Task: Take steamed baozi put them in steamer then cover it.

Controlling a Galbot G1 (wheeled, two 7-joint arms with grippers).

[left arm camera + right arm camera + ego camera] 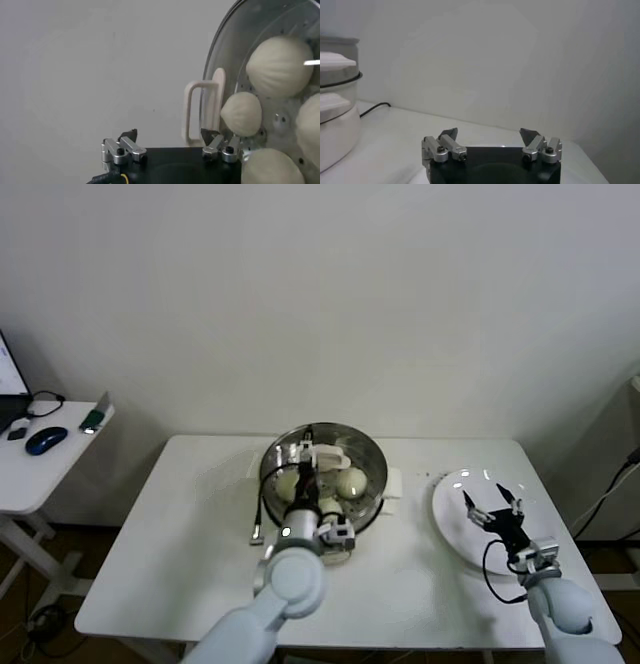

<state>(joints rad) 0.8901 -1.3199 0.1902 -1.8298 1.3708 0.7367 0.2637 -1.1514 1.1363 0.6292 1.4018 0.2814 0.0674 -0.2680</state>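
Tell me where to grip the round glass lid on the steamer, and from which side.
Grip the pale loop handle standing upright at the centre of the round glass lid, coming in level from the front. The dome is smooth and wide, so the narrow handle is probably the only part jaws can close across. The left gripper hangs open by it.

I note a white table (200, 524) against a plain wall (330, 294). A white plate (455, 514) sits near the table's right edge. Off its left edge stands a side desk (40, 474) carrying a blue mouse (46, 440).
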